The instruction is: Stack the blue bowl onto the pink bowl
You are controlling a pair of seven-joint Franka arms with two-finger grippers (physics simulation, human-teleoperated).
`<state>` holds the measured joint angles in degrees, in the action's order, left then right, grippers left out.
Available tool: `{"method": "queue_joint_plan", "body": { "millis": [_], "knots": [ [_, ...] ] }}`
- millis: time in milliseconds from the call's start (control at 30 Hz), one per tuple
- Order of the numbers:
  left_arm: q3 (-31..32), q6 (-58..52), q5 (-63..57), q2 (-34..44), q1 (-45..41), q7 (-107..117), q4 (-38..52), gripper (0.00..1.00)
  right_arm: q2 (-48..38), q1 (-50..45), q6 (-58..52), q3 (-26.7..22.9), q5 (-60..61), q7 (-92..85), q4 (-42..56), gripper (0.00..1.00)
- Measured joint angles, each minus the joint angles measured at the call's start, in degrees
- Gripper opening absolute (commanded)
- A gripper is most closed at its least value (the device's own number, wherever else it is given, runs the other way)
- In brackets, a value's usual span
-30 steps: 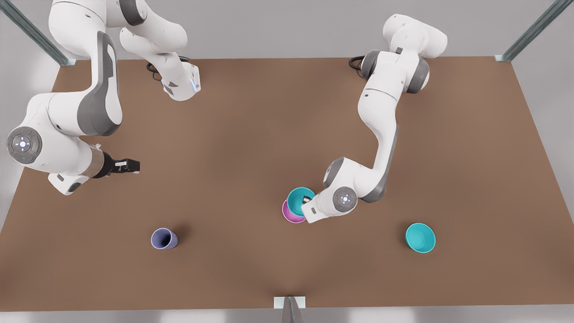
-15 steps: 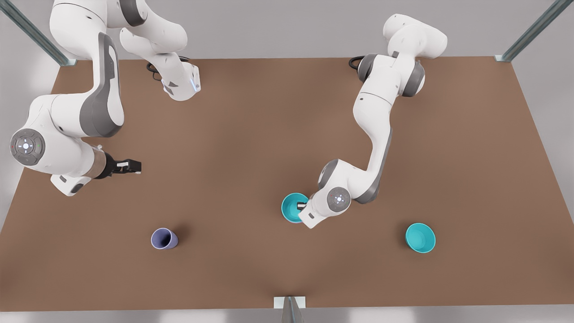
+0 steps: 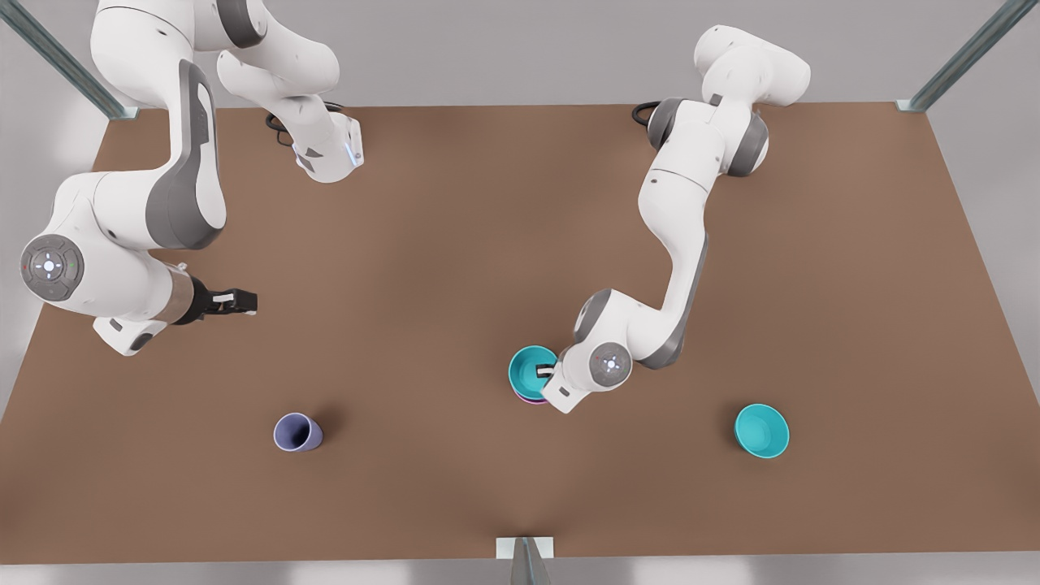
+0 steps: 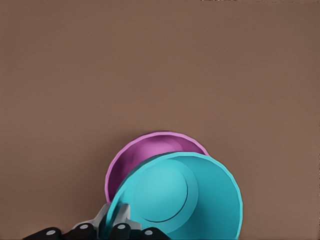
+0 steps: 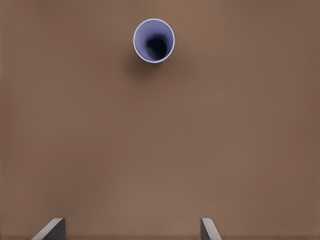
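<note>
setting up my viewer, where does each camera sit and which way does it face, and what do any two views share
Front view: high over the brown table, looking down; both white arms show, one on its left waiting, one on its right at the bowls.
Left wrist view: rides the left hand, facing down on the blue bowl it grips by the rim over the pink bowl; its dark fingers show.
Right wrist view: rides the right hand, facing down toward the lavender cup; open fingertips show.
Shared: front and left wrist views both show the blue bowl.
</note>
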<state>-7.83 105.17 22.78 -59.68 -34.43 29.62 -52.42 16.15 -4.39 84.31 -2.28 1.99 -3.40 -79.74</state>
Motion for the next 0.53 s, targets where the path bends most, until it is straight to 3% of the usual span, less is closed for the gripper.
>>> {"method": "queue_joint_plan", "body": {
  "millis": [100,233,333,433,533],
  "knots": [
    [-0.4,-1.4,0.1,1.7,1.7,0.5,0.0,1.00,0.0,0.0,0.0,0.0,0.0,0.0,0.0,1.00],
    [-5.6,-15.2,-9.4,21.3,11.2,-2.7,0.0,1.00,0.0,0.0,0.0,0.0,0.0,0.0,0.0,1.00],
    [-6.1,-24.6,-14.1,27.9,14.2,-6.2,-0.3,1.00,0.0,0.0,0.0,0.0,0.0,0.0,0.0,1.00],
    [-5.7,-26.9,-16.4,41.5,17.5,-10.2,-16.2,1.00,0.0,0.0,0.0,0.0,0.0,0.0,0.1,1.00],
    [-5.3,-28.1,-17.4,44.1,18.4,-13.7,-19.2,1.00,0.0,0.0,0.0,0.0,0.0,-0.1,0.1,1.00]
  ]
}}
